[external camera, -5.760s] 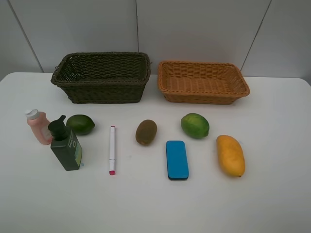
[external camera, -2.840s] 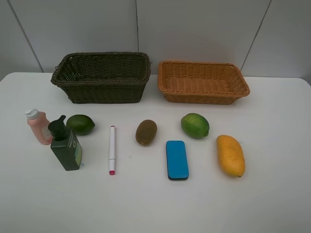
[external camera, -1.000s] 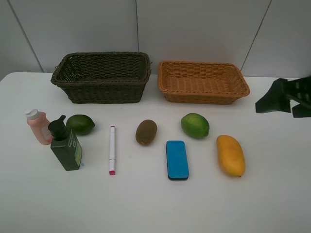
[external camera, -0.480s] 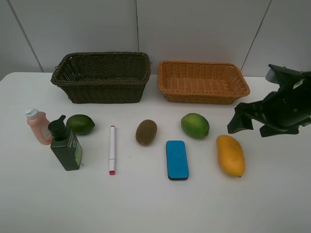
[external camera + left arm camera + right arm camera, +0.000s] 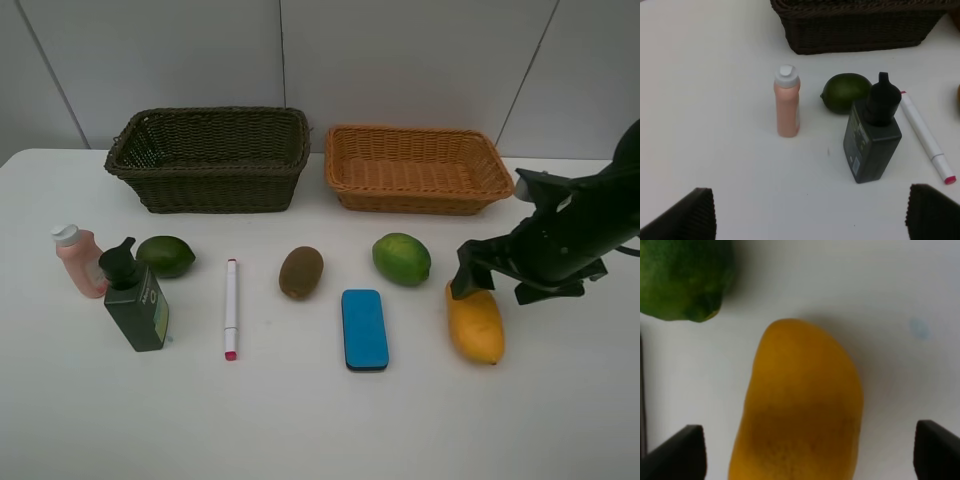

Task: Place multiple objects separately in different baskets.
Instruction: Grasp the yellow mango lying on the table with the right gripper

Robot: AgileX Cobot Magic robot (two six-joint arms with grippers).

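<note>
My right gripper (image 5: pixel 500 288) hangs open just above the far end of the yellow mango (image 5: pixel 476 327); in the right wrist view the mango (image 5: pixel 800 405) lies between the spread fingers of the gripper (image 5: pixel 809 452). Left of the mango sit a green fruit (image 5: pixel 401 258), the blue eraser (image 5: pixel 364 329), the kiwi (image 5: pixel 301 272) and the white marker (image 5: pixel 231 308). At far left stand the pump bottle (image 5: pixel 135 297), the pink bottle (image 5: pixel 78 261) and a second green fruit (image 5: pixel 165 256). My left gripper (image 5: pixel 812 220) is open, back from the bottles.
The dark basket (image 5: pixel 215 190) and the orange basket (image 5: pixel 415 203) stand side by side at the back, both with nothing inside. A white wall rises behind them. The table's front strip is bare white surface.
My right arm has come in from the right edge and dropped down over the mango. The objects and baskets have not moved.
</note>
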